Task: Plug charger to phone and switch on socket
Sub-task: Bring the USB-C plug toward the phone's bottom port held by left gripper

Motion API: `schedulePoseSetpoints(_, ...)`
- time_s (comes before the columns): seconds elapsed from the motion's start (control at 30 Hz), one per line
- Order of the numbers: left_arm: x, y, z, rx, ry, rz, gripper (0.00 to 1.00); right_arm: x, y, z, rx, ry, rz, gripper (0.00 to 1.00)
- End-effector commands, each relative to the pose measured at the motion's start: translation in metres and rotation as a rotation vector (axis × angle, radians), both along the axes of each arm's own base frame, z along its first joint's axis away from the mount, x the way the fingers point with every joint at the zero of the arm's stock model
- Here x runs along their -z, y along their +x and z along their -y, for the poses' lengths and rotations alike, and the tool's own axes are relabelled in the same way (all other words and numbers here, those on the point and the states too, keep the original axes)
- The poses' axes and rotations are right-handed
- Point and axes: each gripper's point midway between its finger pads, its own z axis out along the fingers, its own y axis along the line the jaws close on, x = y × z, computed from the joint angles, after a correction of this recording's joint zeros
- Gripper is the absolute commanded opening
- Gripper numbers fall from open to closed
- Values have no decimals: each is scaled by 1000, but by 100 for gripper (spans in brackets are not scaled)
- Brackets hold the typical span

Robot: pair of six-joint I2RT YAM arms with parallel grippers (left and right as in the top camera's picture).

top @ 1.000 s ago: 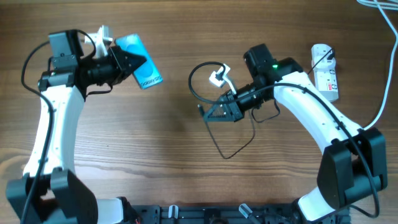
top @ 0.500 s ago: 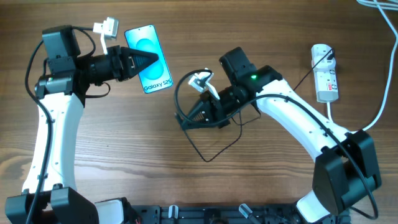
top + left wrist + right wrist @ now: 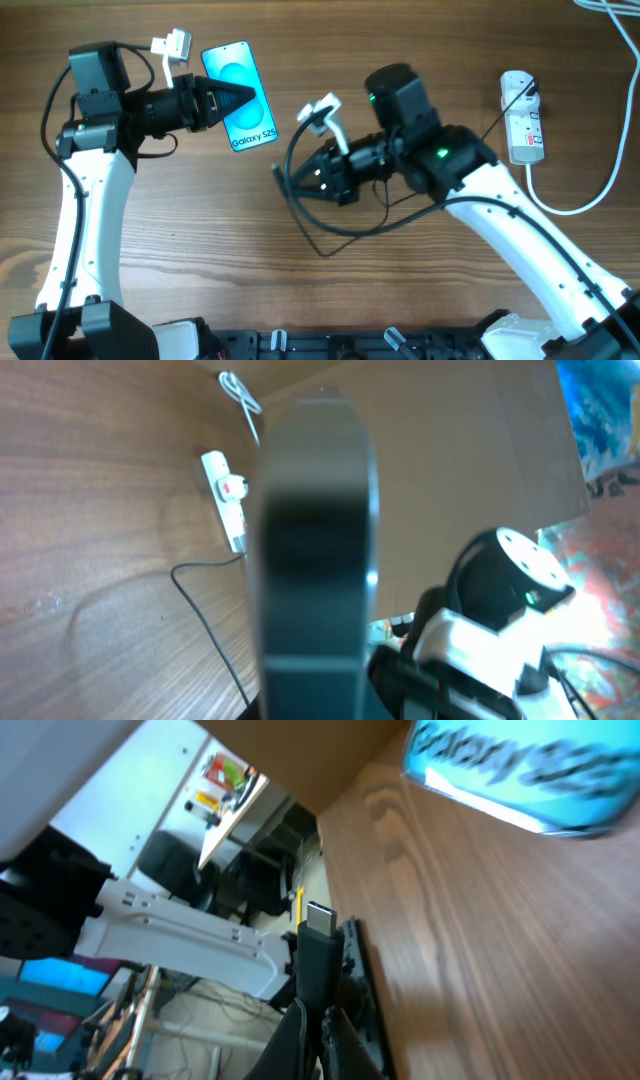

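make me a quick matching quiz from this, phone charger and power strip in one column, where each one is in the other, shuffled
Things:
1. phone
2. charger
3. power strip

Places:
A. lying at the far right of the table
B. pinched in the right gripper
C. held by the left gripper

Pairs: 1-C, 2-B, 3-A

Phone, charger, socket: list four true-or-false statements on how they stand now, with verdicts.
1. The left gripper holds the phone, screen up. True.
2. The charger is plugged into the phone. False: the right gripper holds its connector clear of the phone.
3. The right gripper touches the socket. False: the socket lies apart, untouched.
4. The phone's screen shows cyan-blue. True.
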Motion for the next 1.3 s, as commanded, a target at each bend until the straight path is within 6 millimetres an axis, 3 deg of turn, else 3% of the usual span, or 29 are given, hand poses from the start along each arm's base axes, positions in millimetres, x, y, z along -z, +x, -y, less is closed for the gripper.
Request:
schedulePoseSetpoints(0.0,1,-4,0,-22,19,-38,4,12,-6,-14,45,-85,-9,4)
schedulePoseSetpoints(0.17,3,-6,3,-17,22,-51,4,28,2,-22,153,-187,21,4)
schedulePoseSetpoints(0.5,8,-17,39,83,85,51,4,35,24,-18,269,-235,72,4)
schedulePoseSetpoints(0.8,17,-2,20,-9,142,43,4,46,43,-8,399,-315,65,4)
schedulePoseSetpoints(1.27,17,-2,20,-25,120,-27,4,51,43,-9,397,-324,57,4)
